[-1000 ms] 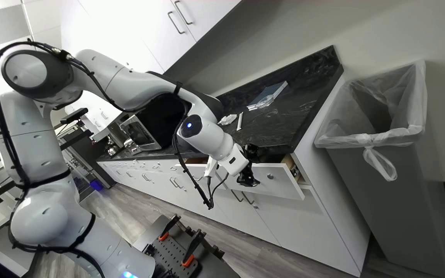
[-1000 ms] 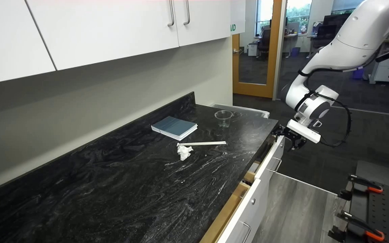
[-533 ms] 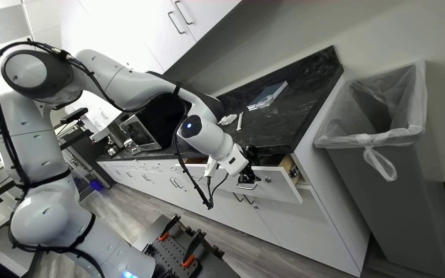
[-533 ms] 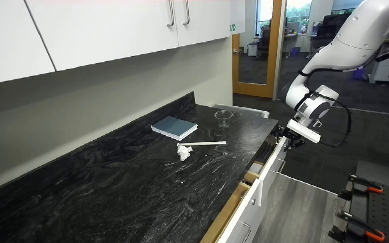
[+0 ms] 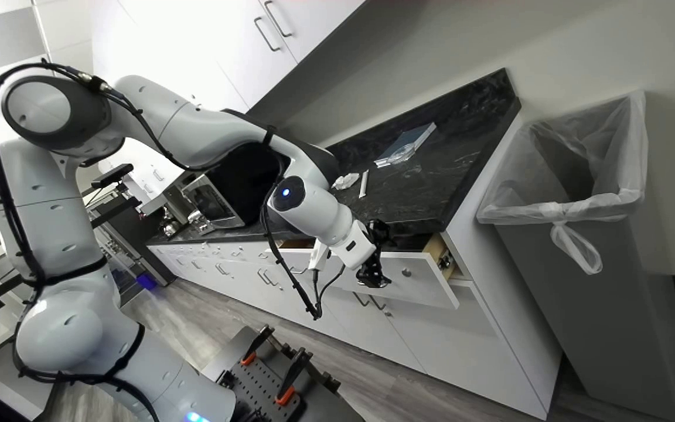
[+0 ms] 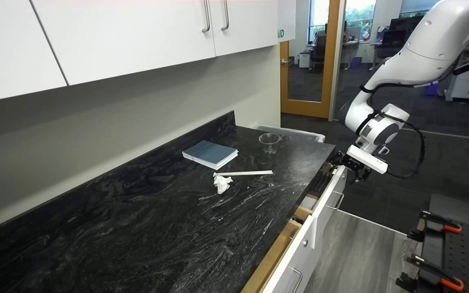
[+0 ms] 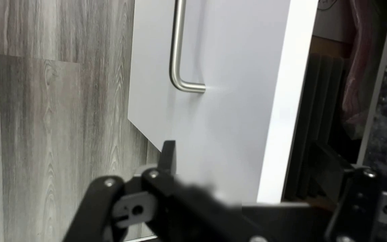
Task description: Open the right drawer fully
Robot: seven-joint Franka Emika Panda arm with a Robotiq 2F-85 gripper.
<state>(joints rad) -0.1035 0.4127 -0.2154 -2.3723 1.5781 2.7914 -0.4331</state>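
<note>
The right drawer (image 5: 425,278) is partly pulled out below the black countertop in an exterior view, with its tan wooden side showing. Its white front also shows in an exterior view (image 6: 329,194) and in the wrist view (image 7: 233,74). Its silver bar handle (image 7: 176,47) is in the upper part of the wrist view, apart from the fingers. My gripper (image 7: 245,151) is open and straddles the top edge of the drawer front. One finger is outside the front and the other is inside the drawer. The gripper also shows in both exterior views (image 5: 379,255) (image 6: 346,167).
Another white drawer (image 6: 295,260) beside it is also partly open. The black countertop (image 6: 145,228) holds a blue book (image 6: 210,154), a clear cup (image 6: 270,143), a straw (image 6: 246,173) and crumpled paper (image 6: 222,184). A grey bin (image 5: 589,293) stands beside the cabinet.
The right drawer came out a little between one second and half a second ago. Since then my gripper's fingers have spread apart, the outer one away from the front, while the drawer stayed put.
</note>
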